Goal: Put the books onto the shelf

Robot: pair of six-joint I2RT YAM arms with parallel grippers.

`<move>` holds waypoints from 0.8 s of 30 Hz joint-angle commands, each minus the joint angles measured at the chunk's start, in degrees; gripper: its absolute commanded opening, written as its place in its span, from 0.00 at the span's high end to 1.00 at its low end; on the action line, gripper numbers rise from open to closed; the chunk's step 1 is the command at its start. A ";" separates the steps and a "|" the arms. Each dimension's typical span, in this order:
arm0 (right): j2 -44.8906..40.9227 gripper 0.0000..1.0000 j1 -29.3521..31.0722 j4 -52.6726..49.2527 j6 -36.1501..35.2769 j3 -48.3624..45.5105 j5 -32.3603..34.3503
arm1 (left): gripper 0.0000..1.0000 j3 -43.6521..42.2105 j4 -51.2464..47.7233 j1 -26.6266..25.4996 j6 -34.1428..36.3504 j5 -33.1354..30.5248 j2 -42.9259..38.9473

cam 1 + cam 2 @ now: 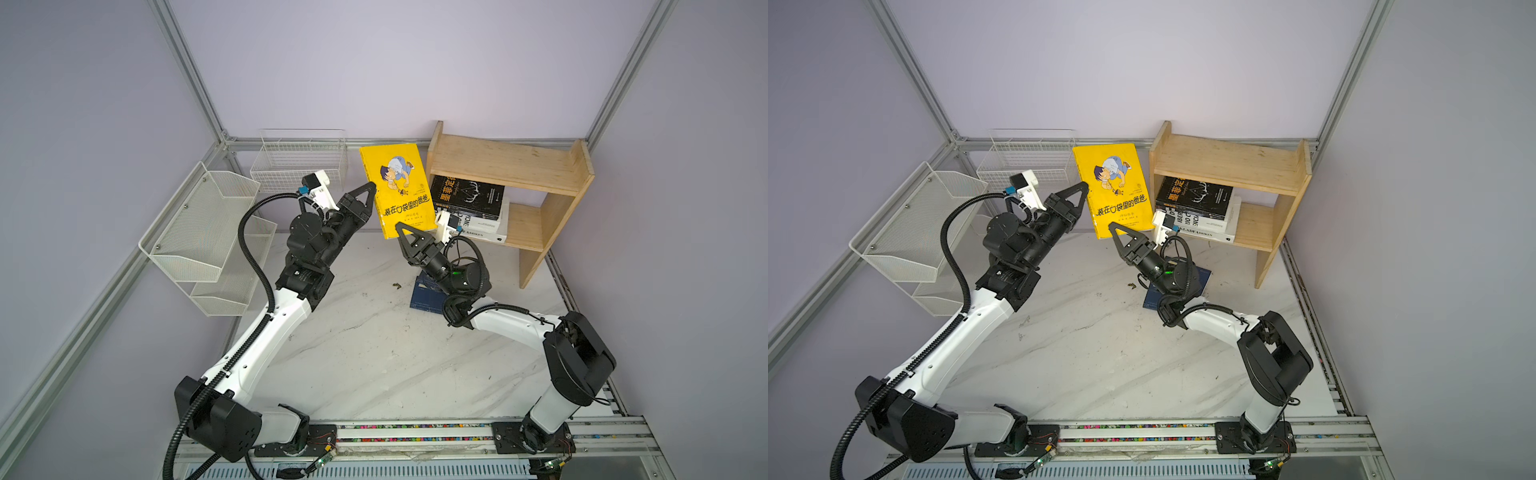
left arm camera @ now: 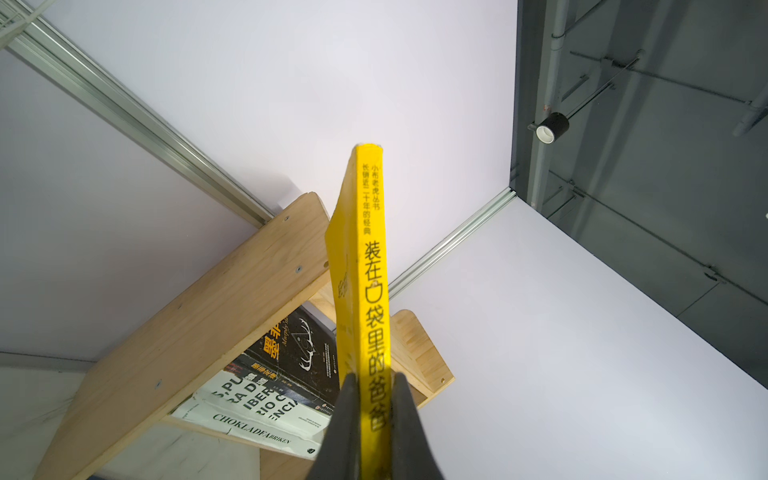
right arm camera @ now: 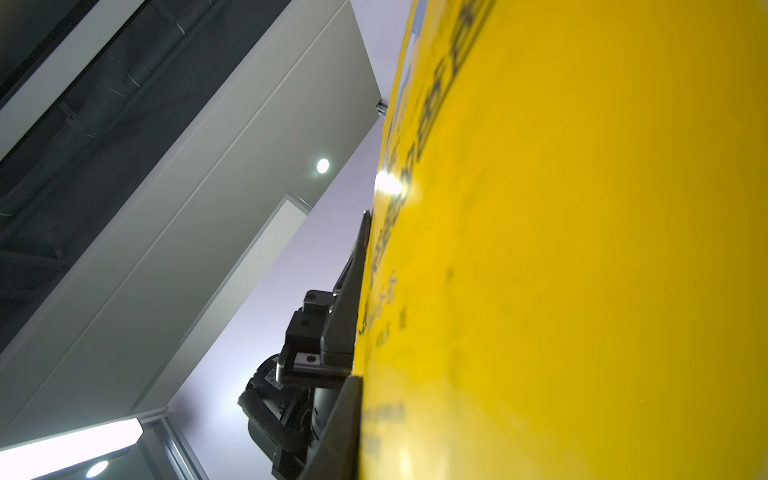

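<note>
Yellow book [image 1: 397,189], mid-frame just left of the wooden shelf [image 1: 498,162], is clamped by both left gripper [image 1: 371,187] and right gripper [image 1: 400,228]; black book [image 1: 469,195] and white books [image 1: 488,226] are shelved, navy book [image 1: 424,297] lies on the table [image 1: 374,353].

Raised book [image 1: 395,187] left of shelf [image 1: 498,162] — stacked books [image 1: 469,195] inside it, another book [image 1: 424,297] on table [image 1: 374,340]
</note>
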 commanded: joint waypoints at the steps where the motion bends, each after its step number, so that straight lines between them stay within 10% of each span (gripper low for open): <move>1: -3.44 0.85 -0.45 -1.86 -2.38 1.19 -1.36 | 0.85 1.94 4.04 -1.12 2.17 1.65 -3.00; 10: -21.07 0.88 -9.48 -29.21 -11.79 -0.90 -16.75 | 0.06 6.03 -8.49 1.97 7.01 8.72 -3.56; 16: -28.75 0.88 -19.00 -51.07 -16.30 4.80 -34.62 | 0.00 22.34 -19.92 6.34 6.33 37.71 7.16; 24: -29.50 0.90 -24.97 -53.33 -11.29 7.09 -45.50 | 0.01 23.06 -10.16 6.35 -0.33 45.56 9.95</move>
